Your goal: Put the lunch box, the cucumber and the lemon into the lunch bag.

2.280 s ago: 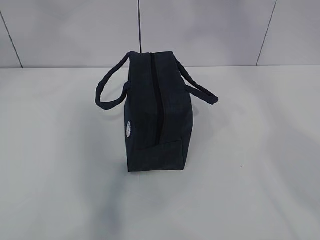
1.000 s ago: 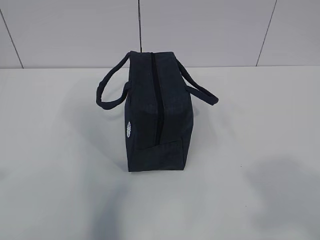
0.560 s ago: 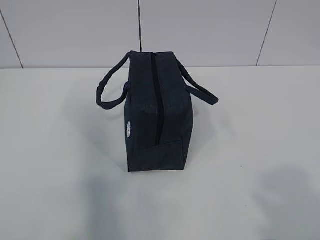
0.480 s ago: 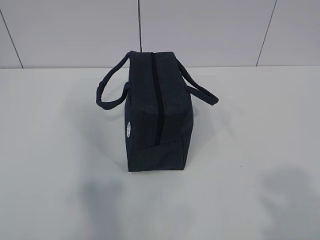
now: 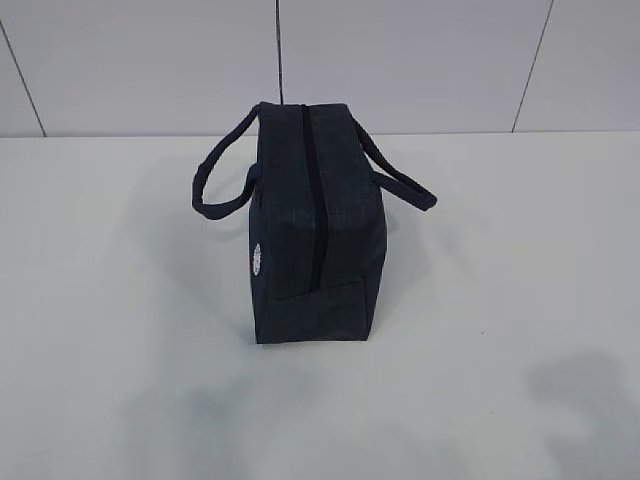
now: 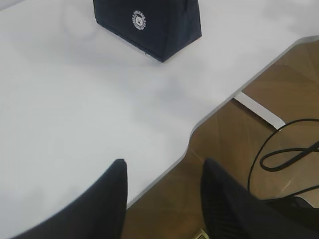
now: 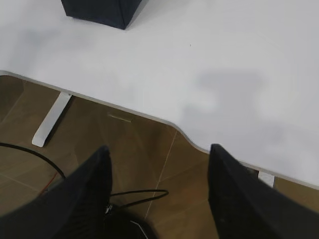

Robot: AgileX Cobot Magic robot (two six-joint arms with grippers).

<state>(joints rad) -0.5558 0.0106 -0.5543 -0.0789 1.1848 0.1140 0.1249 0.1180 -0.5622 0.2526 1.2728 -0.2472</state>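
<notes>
The dark navy lunch bag (image 5: 315, 230) stands upright mid-table, its top zipper closed, its two loop handles hanging to the sides and its white round logo (image 5: 257, 259) facing left. It also shows in the left wrist view (image 6: 149, 22) and at the top of the right wrist view (image 7: 99, 11). The lunch box, the cucumber and the lemon are out of view. My left gripper (image 6: 163, 167) is open and empty over the table's front edge. My right gripper (image 7: 158, 152) is open and empty, also over the front edge. Neither gripper shows in the exterior view.
The white table (image 5: 500, 300) ends in a curved front edge (image 6: 199, 130). Below it lie a brown wooden floor (image 7: 149, 149), black cables (image 6: 284, 154) and a white table leg (image 7: 50, 122). A pale panelled wall (image 5: 400, 60) stands behind the table.
The bag has not moved. The soft shadows on the table near the front edge have drifted, the left one further right and lower.
</notes>
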